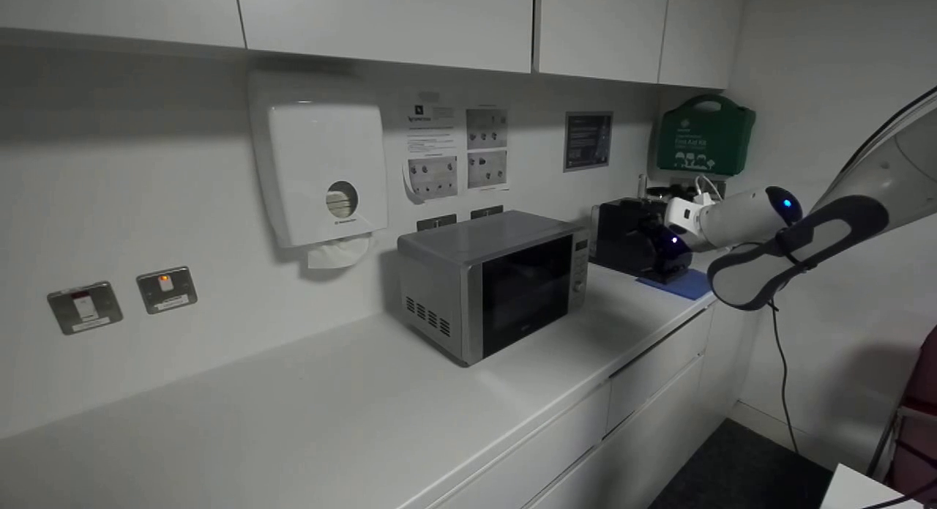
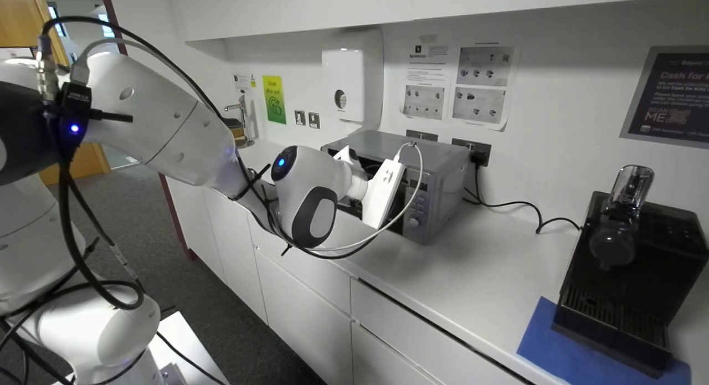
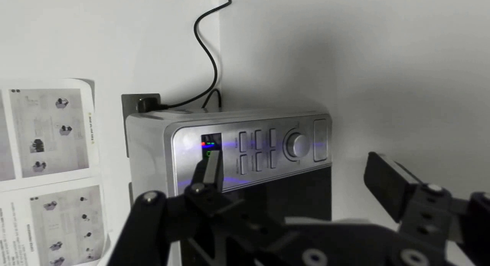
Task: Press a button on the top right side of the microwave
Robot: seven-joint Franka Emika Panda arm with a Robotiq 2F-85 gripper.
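The silver-grey microwave (image 1: pixel 487 275) with a dark glass door stands on the counter; it also shows in the other exterior view (image 2: pixel 412 144), partly behind my arm. In the wrist view the microwave (image 3: pixel 151 151) appears turned on its side. Its control panel has a lit display (image 3: pixel 211 141), several rectangular buttons (image 3: pixel 258 139) in two rows and a round knob (image 3: pixel 298 145). My gripper (image 3: pixel 293 155) is open and empty in front of the panel. One finger overlaps the display in the picture; I see no clear contact. The gripper (image 1: pixel 659 253) is dark and blurred against the black machine in an exterior view.
A black coffee machine (image 2: pixel 626 274) stands on a blue mat (image 2: pixel 545 329) on the counter (image 1: pixel 293 414). A white dispenser (image 1: pixel 326 172) hangs on the wall. A black power cable (image 2: pixel 509 203) runs behind the microwave. Wall cabinets (image 1: pixel 388 18) overhang. A green first-aid case (image 1: pixel 703 139) is in the corner.
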